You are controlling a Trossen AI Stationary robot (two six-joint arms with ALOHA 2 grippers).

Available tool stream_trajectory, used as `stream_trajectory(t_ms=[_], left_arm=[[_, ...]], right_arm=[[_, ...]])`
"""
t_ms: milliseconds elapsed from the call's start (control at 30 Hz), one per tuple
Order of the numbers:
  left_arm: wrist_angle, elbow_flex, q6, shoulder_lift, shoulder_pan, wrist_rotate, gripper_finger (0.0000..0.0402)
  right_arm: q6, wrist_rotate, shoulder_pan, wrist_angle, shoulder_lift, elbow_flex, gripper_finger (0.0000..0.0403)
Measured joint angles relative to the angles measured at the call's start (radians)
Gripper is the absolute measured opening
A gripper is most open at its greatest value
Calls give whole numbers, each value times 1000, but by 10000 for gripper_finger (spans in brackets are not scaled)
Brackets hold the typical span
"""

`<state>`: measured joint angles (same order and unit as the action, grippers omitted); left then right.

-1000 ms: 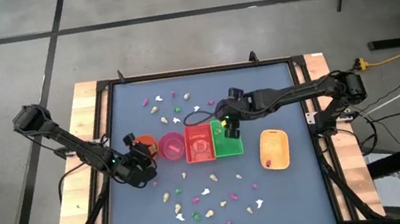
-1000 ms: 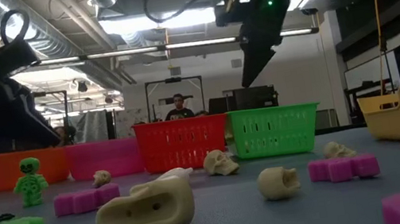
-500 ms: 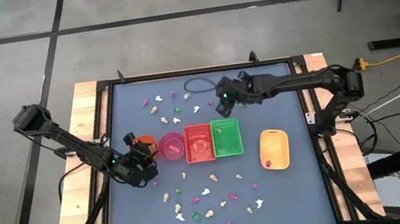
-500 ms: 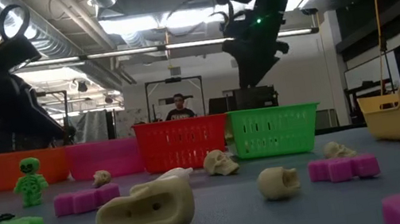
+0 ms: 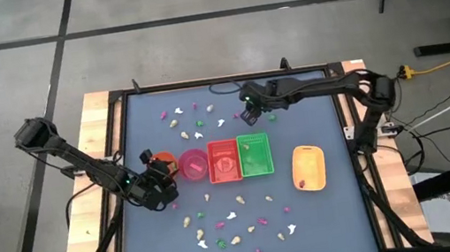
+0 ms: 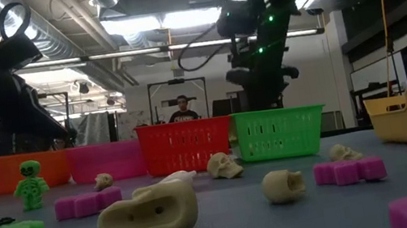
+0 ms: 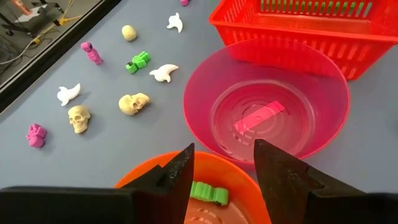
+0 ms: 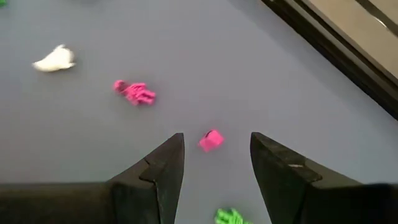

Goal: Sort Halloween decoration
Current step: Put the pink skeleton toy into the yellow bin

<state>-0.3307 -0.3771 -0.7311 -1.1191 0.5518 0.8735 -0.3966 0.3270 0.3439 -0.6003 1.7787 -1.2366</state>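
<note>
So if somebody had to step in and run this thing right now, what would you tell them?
Left gripper: open, empty, hovering over the orange bowl, which holds one green trinket.
Right gripper: open, empty, over the far part of the table, with a magenta trinket just ahead of it.
Pink bowl: holds one flat pink piece.
Red basket, green basket and yellow tray stand in the same row.
Left to do: most trinkets remain scattered on the mat, near and far of the row.

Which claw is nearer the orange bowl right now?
Left. The left claw hovers open directly over the orange bowl, at the left end of the container row. The right claw is open too, far off beyond the green basket, over the loose trinkets.
</note>
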Motion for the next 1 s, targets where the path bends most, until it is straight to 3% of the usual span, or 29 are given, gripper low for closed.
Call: stream_trajectory(t_ms=[633, 1000], left_arm=[[20, 0, 0, 0, 0, 1, 150], [34, 0, 0, 0, 0, 0, 150]], right_arm=[[-95, 74, 12, 47, 62, 0, 183], [-96, 55, 10, 59, 131, 4, 183]])
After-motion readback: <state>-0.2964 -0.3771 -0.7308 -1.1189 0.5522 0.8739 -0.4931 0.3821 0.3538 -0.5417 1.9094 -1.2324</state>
